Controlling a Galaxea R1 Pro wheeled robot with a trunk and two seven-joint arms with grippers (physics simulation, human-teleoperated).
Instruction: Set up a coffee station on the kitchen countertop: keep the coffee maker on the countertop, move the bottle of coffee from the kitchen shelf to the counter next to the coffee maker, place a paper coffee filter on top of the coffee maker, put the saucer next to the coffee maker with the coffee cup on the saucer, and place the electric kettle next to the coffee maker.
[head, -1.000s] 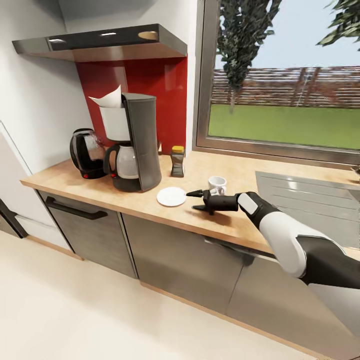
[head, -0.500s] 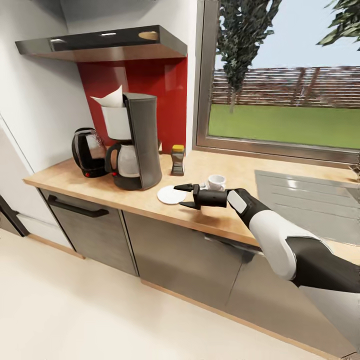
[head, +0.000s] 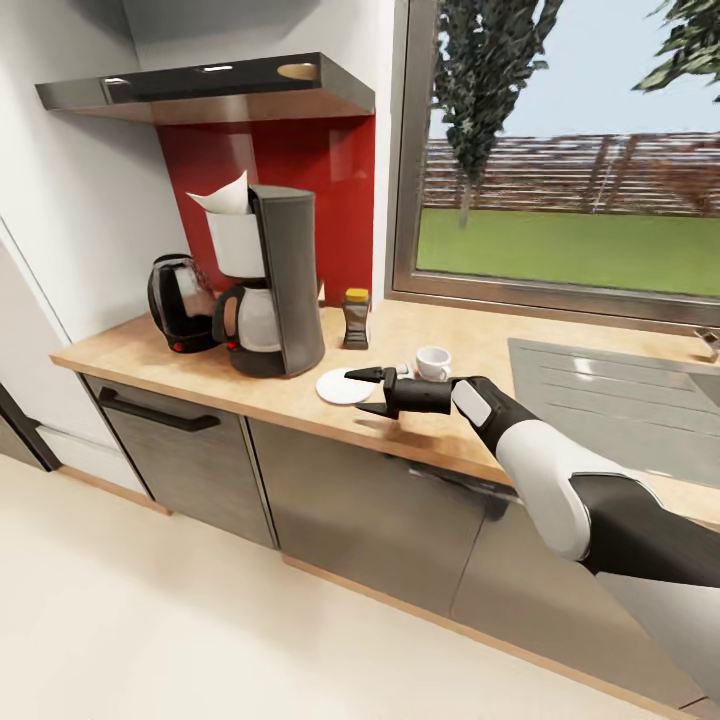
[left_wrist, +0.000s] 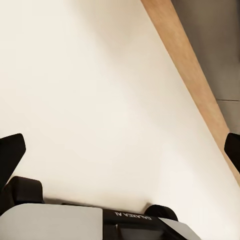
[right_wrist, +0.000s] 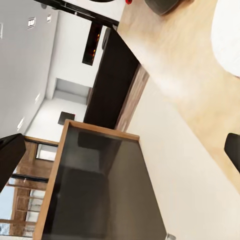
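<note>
The coffee maker (head: 275, 290) stands on the kitchen countertop (head: 190, 368) with the paper coffee filter (head: 228, 195) on its white basket. The electric kettle (head: 180, 300) is at its left and the bottle of coffee (head: 355, 318) at its right. The white saucer (head: 338, 387) lies bare in front of the bottle. The coffee cup (head: 432, 362) stands on the counter to the saucer's right. My right gripper (head: 357, 392) hovers open and holds nothing at the saucer's right edge (right_wrist: 229, 40). My left gripper (left_wrist: 120, 150) is open over the floor. The dark range hood (head: 210, 90) hangs above.
A steel sink (head: 600, 390) is set into the counter at the right, below a large window (head: 560, 170). Grey cabinet fronts (head: 350, 500) with a black handle (head: 155, 415) run under the counter. Beige floor (head: 150, 620) lies in front.
My right gripper has moved left and slightly up, from beside the cup to the saucer's edge. The cup and saucer have stayed put. The view shifted a little.
</note>
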